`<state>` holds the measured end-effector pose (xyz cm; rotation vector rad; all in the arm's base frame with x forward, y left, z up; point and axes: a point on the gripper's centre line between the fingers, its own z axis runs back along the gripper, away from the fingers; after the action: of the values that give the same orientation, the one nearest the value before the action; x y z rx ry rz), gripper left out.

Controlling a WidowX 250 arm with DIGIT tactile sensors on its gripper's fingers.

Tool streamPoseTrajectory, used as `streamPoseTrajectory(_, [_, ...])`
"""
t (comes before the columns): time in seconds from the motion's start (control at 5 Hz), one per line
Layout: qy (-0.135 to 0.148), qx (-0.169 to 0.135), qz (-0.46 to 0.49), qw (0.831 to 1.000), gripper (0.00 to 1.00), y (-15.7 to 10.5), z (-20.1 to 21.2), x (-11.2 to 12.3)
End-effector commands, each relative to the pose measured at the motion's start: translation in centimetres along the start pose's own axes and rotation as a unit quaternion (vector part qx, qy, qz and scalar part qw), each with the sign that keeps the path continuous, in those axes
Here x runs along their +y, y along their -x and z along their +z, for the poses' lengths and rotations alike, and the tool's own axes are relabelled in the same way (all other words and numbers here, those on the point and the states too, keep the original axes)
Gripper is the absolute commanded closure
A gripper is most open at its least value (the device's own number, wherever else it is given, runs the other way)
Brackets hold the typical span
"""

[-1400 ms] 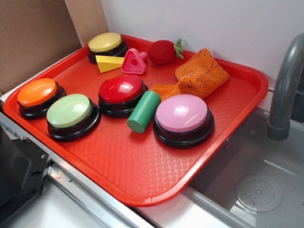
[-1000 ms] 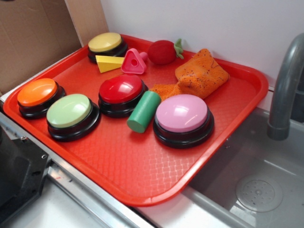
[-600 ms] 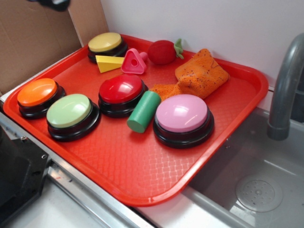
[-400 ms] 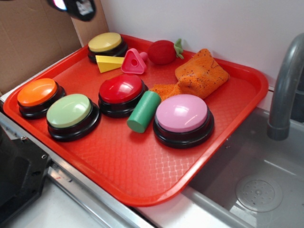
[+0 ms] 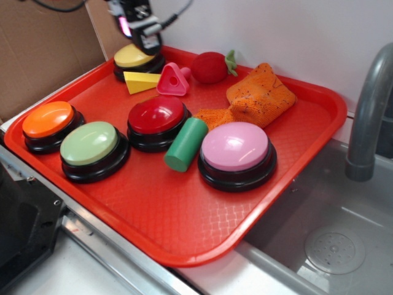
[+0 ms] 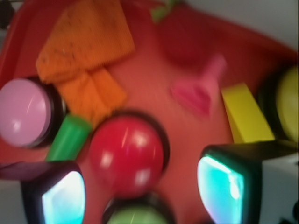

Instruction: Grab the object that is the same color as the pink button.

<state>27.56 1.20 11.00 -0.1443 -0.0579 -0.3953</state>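
The hot-pink triangle block with a round hole lies at the back of the red tray, between the yellow wedge and the red plush strawberry. It shows blurred in the wrist view. The light-pink domed button stands right of centre and appears in the wrist view. My gripper hovers high at the back left, above the yellow button, left of the block. In the wrist view my gripper is open and empty.
Red button, green button, orange button, a green cylinder and an orange cloth share the tray. A cardboard wall rises at left. A sink basin and grey faucet lie right.
My gripper has come into view from the top left and moved right and down to above the yellow button. Nothing on the tray has moved.
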Motion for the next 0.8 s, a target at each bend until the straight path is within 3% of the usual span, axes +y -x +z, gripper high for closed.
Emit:
streamPoseTrajectory(0.0, [0.053,-0.059,-0.112,0.991,0.0,-4.6,-2.2,3.8])
streamPoseTrajectory(0.2, [0.071,-0.063,-0.118,0.989,0.0,-4.8,-2.8,5.3])
streamPoseTrajectory(0.6, [0.1,-0.078,-0.214,0.968,0.0,-3.0,-3.2,5.6])
